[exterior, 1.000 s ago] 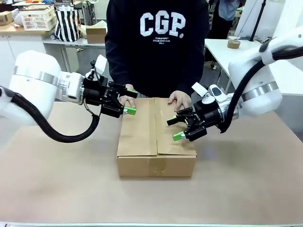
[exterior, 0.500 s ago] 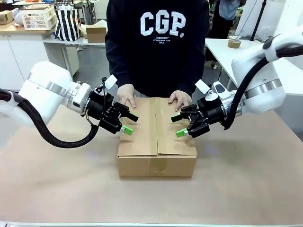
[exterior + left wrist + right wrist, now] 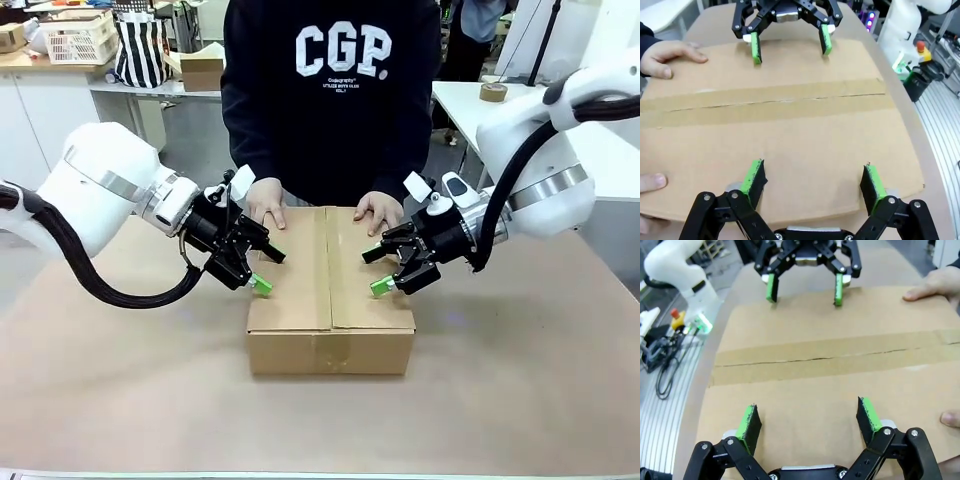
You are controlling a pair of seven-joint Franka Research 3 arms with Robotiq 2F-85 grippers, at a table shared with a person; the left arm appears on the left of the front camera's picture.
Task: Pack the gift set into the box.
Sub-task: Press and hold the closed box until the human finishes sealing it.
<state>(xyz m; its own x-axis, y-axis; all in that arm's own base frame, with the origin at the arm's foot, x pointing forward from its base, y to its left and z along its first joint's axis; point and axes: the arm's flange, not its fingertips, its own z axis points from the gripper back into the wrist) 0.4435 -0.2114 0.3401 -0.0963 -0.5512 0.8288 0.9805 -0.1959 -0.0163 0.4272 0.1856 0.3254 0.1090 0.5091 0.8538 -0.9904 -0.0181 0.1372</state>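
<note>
**Box closed, both grippers empty at its sides**

The large plain brown corrugated cardboard box (image 3: 331, 295) sits in the middle of the brown table (image 3: 520, 400), its top flaps folded flat and meeting along a centre seam that runs from near to far. In both wrist views a band of brown tape (image 3: 765, 102) lies along that seam, though a thin dark line still shows down its middle — whether the tape is pressed down fully cannot be told.

The gift set itself, the grey pouch and the small white item, shows in no view. The box is shut, so its contents are hidden; judging from the closed flaps, the set is probably already inside and the packing is at or close to its end. What may be left is little: perhaps pressing the seam, then drawing the arms clear.

The left gripper (image 3: 266, 270) hovers over the box's left edge, its green-padded fingers spread wide with nothing between them. The right gripper (image 3: 376, 270) stands likewise over the right edge, fingers apart and empty. Each wrist view shows the other gripper across the lid, facing it.

At the far side, the person's hands (image 3: 266, 203) rest on the far edge of the lid — one by each far corner — as if steadying it.
</note>
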